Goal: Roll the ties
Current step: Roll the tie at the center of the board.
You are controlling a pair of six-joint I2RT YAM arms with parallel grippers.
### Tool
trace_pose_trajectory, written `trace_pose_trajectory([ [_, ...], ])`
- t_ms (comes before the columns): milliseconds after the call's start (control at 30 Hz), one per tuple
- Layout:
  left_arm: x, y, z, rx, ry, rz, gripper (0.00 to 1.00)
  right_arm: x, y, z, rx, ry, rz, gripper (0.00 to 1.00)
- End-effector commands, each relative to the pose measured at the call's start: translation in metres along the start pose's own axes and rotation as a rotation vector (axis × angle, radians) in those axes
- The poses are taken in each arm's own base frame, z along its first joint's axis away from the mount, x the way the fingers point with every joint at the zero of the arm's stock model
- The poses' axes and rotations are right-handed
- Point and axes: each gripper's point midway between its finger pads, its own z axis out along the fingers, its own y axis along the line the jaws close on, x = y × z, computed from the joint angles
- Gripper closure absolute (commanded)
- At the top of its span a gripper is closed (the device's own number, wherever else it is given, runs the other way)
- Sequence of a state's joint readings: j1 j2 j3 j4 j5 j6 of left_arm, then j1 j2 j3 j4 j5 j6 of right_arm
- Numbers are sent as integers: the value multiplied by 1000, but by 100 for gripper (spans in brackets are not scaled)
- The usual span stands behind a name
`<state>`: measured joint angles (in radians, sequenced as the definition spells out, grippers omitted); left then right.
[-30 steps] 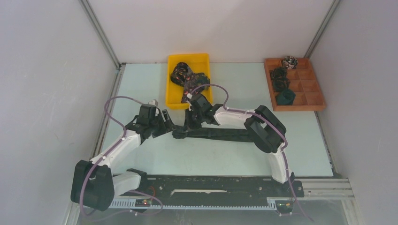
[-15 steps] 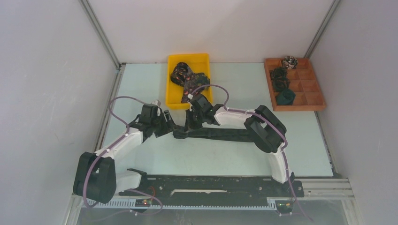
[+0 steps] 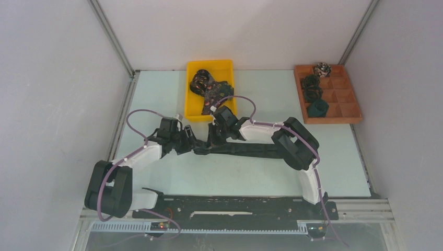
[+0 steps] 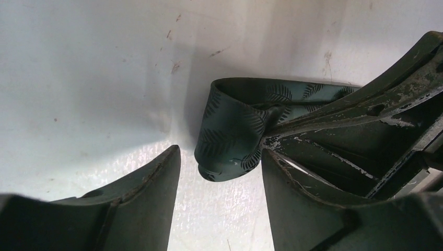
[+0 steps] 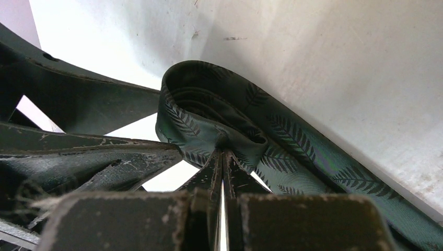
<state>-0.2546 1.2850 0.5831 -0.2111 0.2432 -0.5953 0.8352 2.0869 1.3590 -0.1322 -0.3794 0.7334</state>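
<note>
Pinches looped end of green tie [image 5: 209, 123] in right gripper [image 5: 222, 152], fingers pressed together on the fabric. Keeps left gripper [image 4: 219, 152] spread around that same loop, one finger clear of it, other just beside. Shows rest of tie stretched flat across table [image 3: 235, 178] toward the right. Shows loose ties [image 3: 206, 86] piled in yellow bin [image 3: 196, 117] at back, rolled ties [image 3: 312, 89] in wooden tray [image 3: 349, 120] back right.

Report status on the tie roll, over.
Right gripper shut, pinching the green fern-print tie at its rolled end. Left gripper open, straddling that roll. Grippers crowd each other at the roll.
</note>
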Motion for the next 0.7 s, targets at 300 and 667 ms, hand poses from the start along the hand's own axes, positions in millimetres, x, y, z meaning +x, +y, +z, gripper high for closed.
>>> trace_pose_trajectory([
  [300,7,-19,13,131,55,-13,40,0,-5,1,-1,0,3,100],
  [667,12,-24,18,169,90,-20,42,-1,-5,1,-6,-2,6,100],
])
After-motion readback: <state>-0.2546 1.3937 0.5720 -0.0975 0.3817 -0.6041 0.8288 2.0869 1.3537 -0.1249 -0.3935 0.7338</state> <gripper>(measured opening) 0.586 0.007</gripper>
